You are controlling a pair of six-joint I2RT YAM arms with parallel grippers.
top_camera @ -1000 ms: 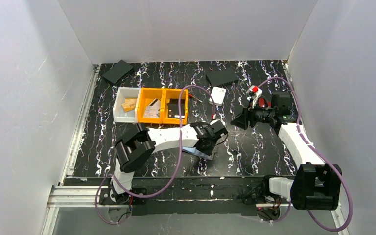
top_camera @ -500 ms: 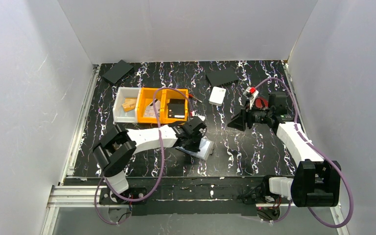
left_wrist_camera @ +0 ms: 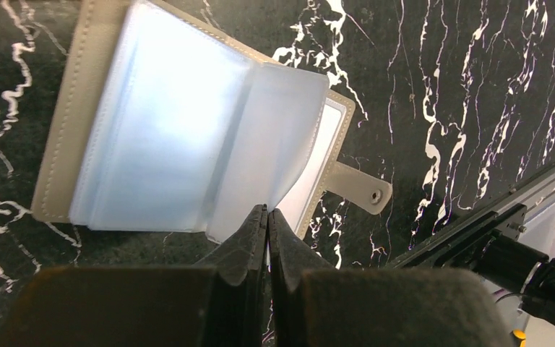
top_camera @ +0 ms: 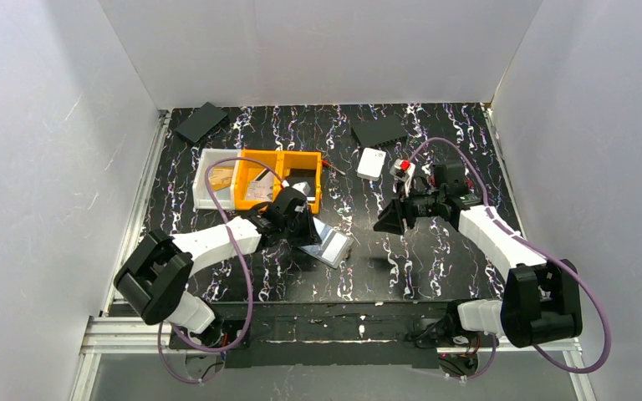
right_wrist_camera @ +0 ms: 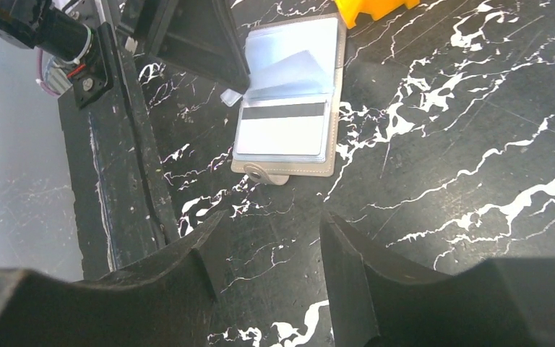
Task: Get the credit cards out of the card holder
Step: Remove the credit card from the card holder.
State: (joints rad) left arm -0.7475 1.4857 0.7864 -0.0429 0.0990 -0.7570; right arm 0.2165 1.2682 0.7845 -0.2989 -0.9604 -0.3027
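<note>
Grey-taupe folding card holder [left_wrist_camera: 181, 137] lies spread open on the black, white-veined marble table [left_wrist_camera: 477, 87], right at the tips of our left gripper [left_wrist_camera: 267, 211]. Our left fingers are pressed together with barely a slit between them, nipping the near corner of a translucent pale-blue plastic leaf [left_wrist_camera: 274, 137] that stands lifted off the stack. Just right of those fingertips, the holder's taupe snap tab [left_wrist_camera: 359, 190] pokes out flat on the table. Whether the pinched leaf has a card inside, we cannot tell. A silvery-white credit card with a black stripe [right_wrist_camera: 282, 134] sits in the half that carries the tab, the half nearer our right fingers. Our right gripper [right_wrist_camera: 273, 217] hangs with its fingers spread wide and nothing between them, the holder straight beyond their tips and apart from them.
</note>
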